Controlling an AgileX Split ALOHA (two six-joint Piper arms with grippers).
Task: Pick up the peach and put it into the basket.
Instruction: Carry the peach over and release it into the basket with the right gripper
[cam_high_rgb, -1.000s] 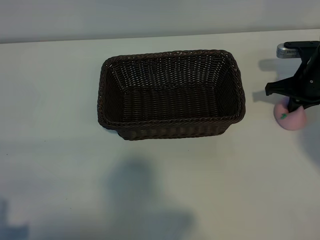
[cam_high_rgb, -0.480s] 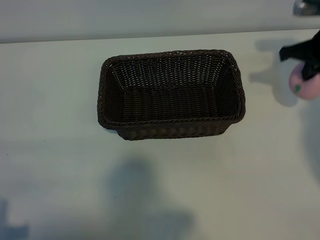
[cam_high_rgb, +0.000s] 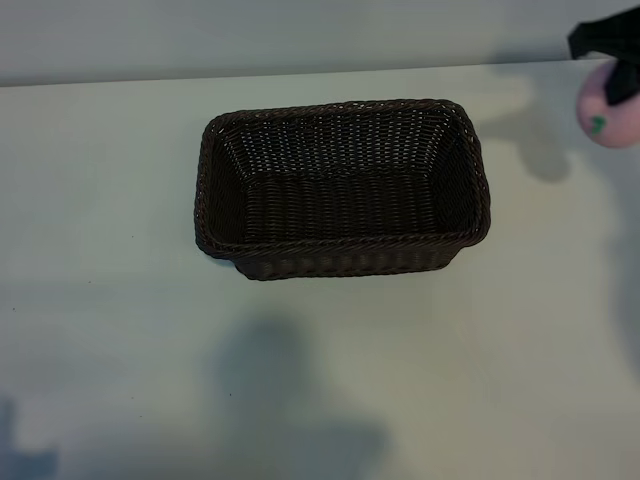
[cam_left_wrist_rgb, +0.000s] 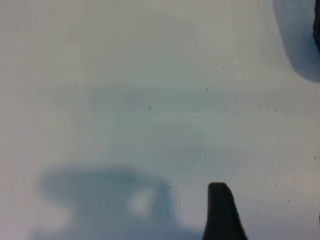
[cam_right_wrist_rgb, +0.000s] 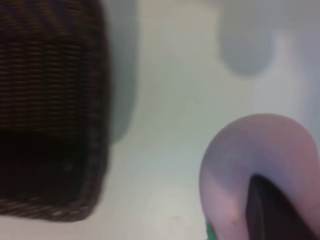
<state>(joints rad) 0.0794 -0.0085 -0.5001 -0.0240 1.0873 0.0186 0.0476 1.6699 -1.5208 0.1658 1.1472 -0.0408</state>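
One peach (cam_high_rgb: 608, 112) is up in the air at the upper right of the frame in the exterior view, pale pink with a tiny green mark on its side, clamped in the right claw (cam_high_rgb: 612, 85), whose dark fingers come down over its top. It hangs clear of the white bench (cam_high_rgb: 330, 380), well off to the right of the basket (cam_high_rgb: 343, 262), and its soft shadow falls on the bench between the two. The basket sits in the middle of the frame, dark brown wicker, braided rim, nothing inside it. From the right wrist view the peach (cam_right_wrist_rgb: 250, 165) fills the lower right, a dark finger (cam_right_wrist_rgb: 272, 210) pressed against it, the basket corner (cam_right_wrist_rgb: 55, 115) at the left. The left claw shows only as one dark fingertip (cam_left_wrist_rgb: 221, 212) over bare bench, its fingers standing apart, holding nothing
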